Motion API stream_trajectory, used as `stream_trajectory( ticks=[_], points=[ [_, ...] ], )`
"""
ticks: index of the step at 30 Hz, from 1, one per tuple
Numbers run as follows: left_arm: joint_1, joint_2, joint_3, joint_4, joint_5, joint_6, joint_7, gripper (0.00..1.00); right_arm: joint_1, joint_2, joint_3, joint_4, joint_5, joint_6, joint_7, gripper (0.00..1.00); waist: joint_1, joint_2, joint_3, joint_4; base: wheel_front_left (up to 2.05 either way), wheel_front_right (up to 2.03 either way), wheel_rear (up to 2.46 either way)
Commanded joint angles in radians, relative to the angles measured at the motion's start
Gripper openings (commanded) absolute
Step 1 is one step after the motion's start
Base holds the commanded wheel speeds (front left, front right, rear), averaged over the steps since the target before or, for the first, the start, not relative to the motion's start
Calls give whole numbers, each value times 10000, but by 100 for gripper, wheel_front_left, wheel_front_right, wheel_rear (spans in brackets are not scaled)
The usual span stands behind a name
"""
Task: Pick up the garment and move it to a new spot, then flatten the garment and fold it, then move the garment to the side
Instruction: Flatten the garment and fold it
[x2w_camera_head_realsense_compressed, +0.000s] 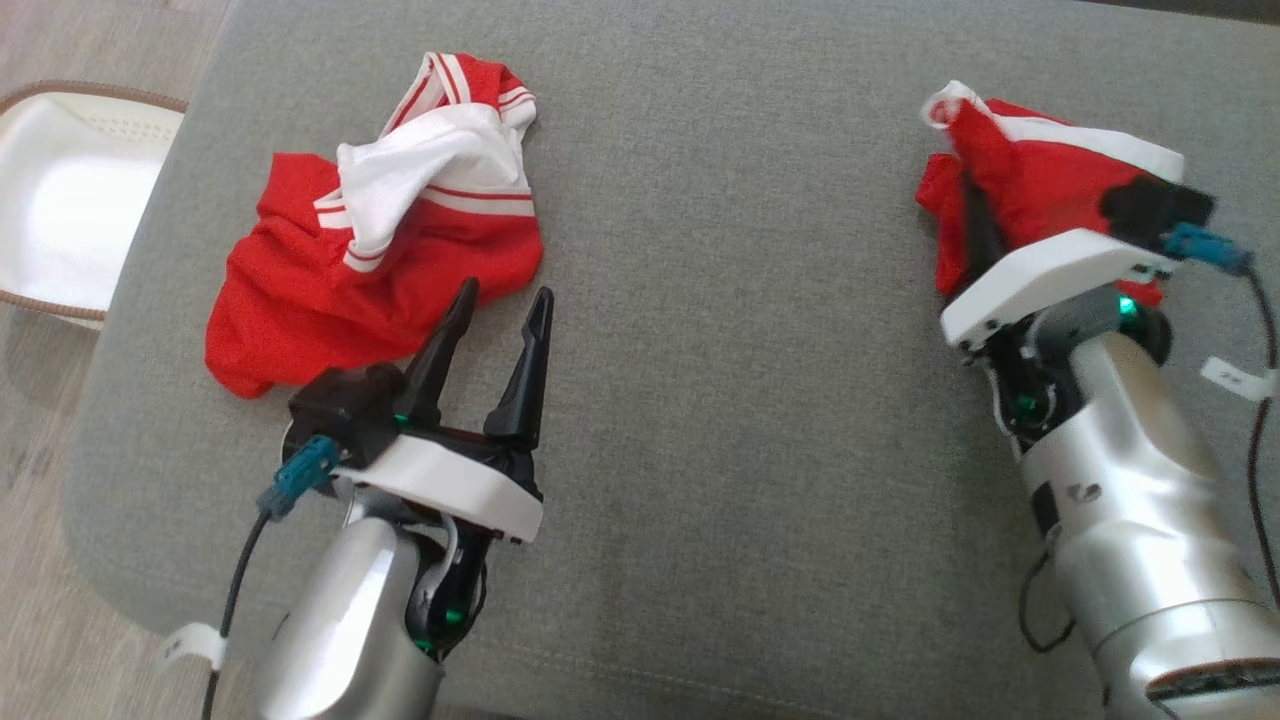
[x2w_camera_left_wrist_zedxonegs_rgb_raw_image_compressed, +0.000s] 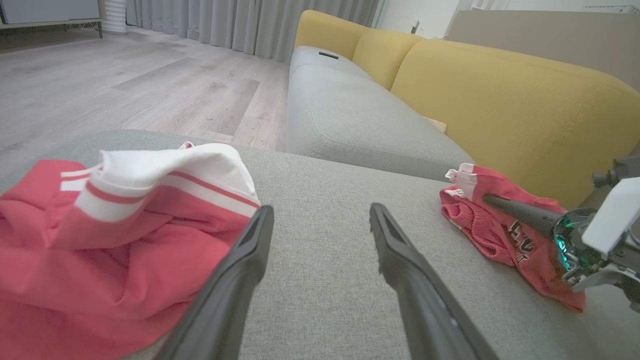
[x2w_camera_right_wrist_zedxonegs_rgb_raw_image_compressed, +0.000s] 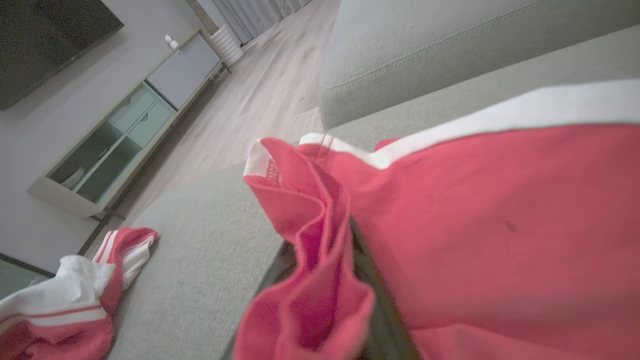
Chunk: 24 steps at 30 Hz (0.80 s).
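at far right, the right arm (x2w_camera_head_realsense_compressed: 1130, 470) slants forward, fingers (x2w_camera_left_wrist_zedxonegs_rgb_raw_image_compressed: 520, 212) in the garment (x2w_camera_head_realsense_compressed: 1040, 190).

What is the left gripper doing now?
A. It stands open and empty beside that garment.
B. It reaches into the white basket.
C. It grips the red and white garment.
A: the left gripper has its fingers spread with nothing between them, just beside the garment on the cushion.

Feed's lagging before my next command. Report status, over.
Left gripper open, empty, beside red-and-white striped garment. Right gripper buried in red white-trimmed garment, grip unclear. Nothing blocking on grey cushion.
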Motion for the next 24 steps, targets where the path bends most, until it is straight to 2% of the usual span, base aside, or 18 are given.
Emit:
stream_trajectory(
  ticks=[1, 7, 10, 15, 20, 24],
  points=[
    [-41, 120, 243, -336, -49, 44, -55, 100, -256, 111, 376, -225, 1, -9, -20, 100, 0, 0, -10, -8, 0, 0, 0],
    [-38, 120, 330, -258, -22, 57, -55, 100, -76, 261, 1671, 89, 812, -9, 427, 100, 0, 0, -216, -229, 0, 0, 0],
    [-34, 120, 373, -218, 6, 42, -55, 100, 183, 271, 2681, -271, 1872, -9, 835, 100, 0, 0, -384, -393, 0, 0, 0],
    [61, 120, 572, -192, 127, 16, -55, 100, 398, 274, 3881, -892, 2706, -9, 731, 100, 0, 0, -705, -827, 0, 0, 0],
    [164, 120, 807, -316, 134, -31, -55, 100, 392, 185, 4034, -1293, 2662, -9, -60, 100, 0, 0, -1006, -1324, 0, 0, 0],
    [230, 120, 1045, -585, 117, -36, -55, 100, 502, -393, 4067, -1618, 1907, -9, -1029, 100, 0, 0, -1236, -1752, 0, 0, 0]
  ],
)
